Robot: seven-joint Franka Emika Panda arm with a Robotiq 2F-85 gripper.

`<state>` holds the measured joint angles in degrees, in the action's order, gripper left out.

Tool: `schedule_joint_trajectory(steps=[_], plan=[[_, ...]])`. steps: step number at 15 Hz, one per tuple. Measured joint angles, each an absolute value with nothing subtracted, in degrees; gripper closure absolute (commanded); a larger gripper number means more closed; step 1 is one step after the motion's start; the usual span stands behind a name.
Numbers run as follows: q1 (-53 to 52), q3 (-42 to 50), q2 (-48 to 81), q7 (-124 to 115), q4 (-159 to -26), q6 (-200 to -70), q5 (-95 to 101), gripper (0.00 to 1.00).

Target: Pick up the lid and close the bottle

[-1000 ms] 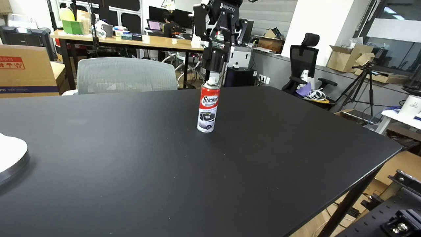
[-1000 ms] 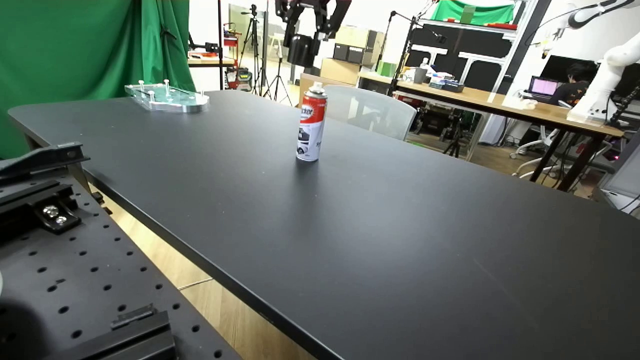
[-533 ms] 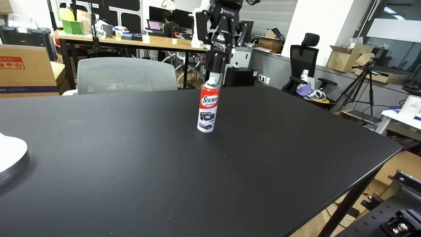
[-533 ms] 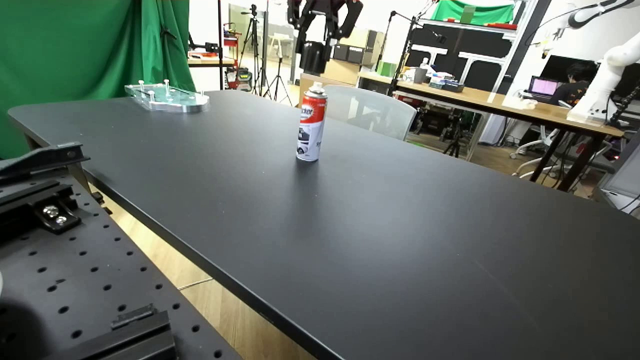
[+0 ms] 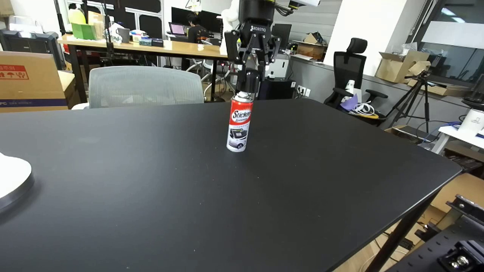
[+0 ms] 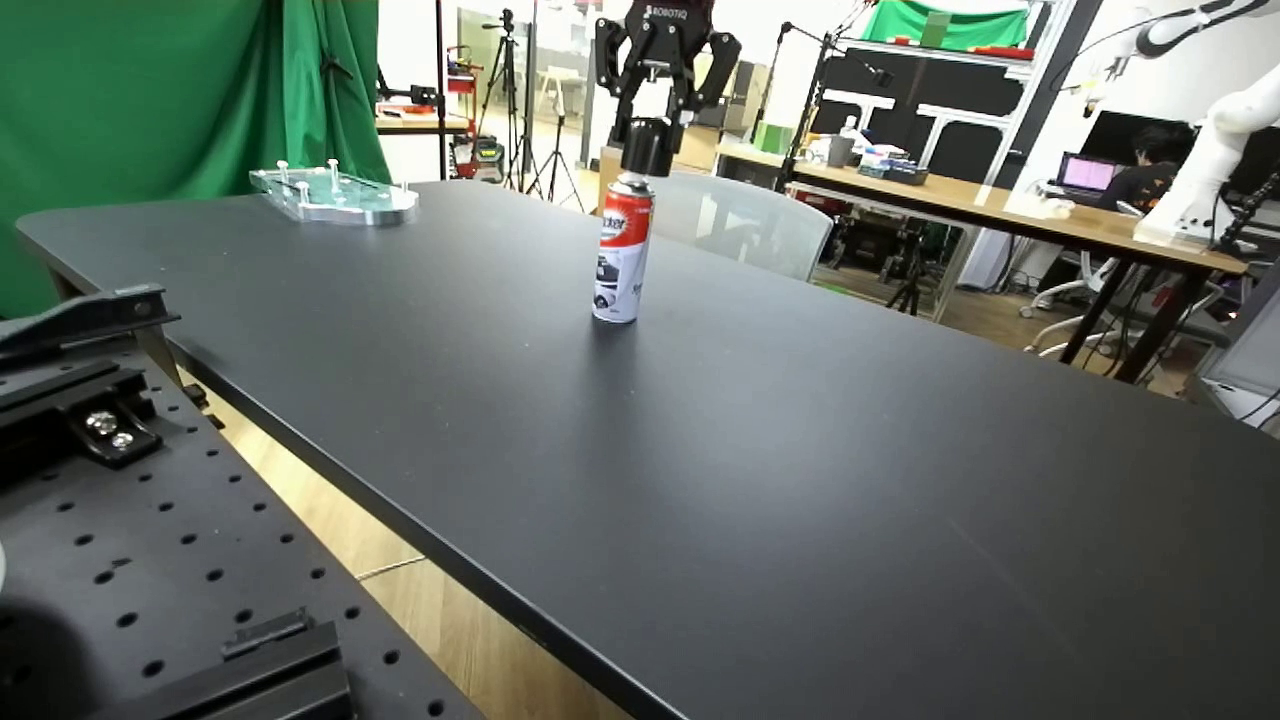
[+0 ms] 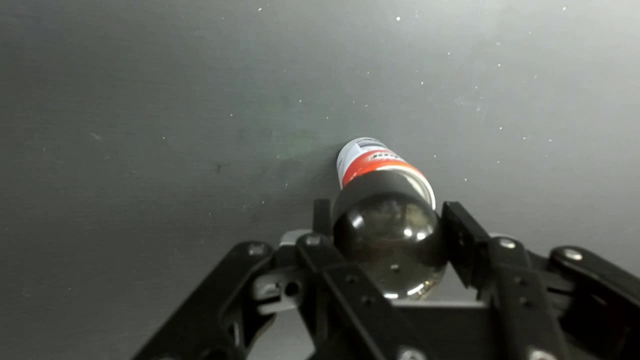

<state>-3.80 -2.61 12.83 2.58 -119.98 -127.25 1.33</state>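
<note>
The bottle stands upright on the dark table, with a red-and-white label; it also shows in an exterior view. My gripper is shut on the lid, a black dome-like cap, with one finger on each side. The lid shows in both exterior views, slightly tilted, just above the bottle's top. A pale strip of the bottle's top shows below the lid, and its nozzle is mostly hidden. In the wrist view the lid hides most of the bottle's top; a silver rim shows at its right.
The dark table carries a clear plate with posts near its far end. A grey mesh chair stands behind the table. A black perforated board lies alongside the table's edge.
My gripper has come down with the lid, which now sits lower and closer to the bottle's top. In an exterior view it also moved right. The bottle has not moved.
</note>
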Motion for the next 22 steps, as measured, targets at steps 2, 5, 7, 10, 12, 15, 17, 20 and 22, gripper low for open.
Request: schedule_joint_trajectory(steps=[2,5,7,10,12,15,17,20,22], plan=[[-4.1,-2.67,13.14,2.35,-119.55,-127.25,1.37,0.68],[-4.54,-2.8,13.14,2.2,-119.3,-127.25,1.38,0.68],[-4.81,-2.82,13.14,2.04,-119.3,-127.25,1.41,0.68],[-5.05,-2.85,13.14,1.71,-119.37,-127.25,1.43,0.68],[-5.24,-2.87,13.15,1.48,-119.53,-127.25,1.43,0.68],[-5.53,-2.98,13.16,1.02,-119.83,-127.25,1.84,0.68],[-5.64,-3.04,13.16,0.27,-120.06,-127.35,2.64,0.68],[-5.67,-3.02,13.16,-1.14,-120.34,-127.61,3.84,0.68],[-5.66,-2.99,13.16,-1.76,-120.61,-127.71,4.43,0.68]])
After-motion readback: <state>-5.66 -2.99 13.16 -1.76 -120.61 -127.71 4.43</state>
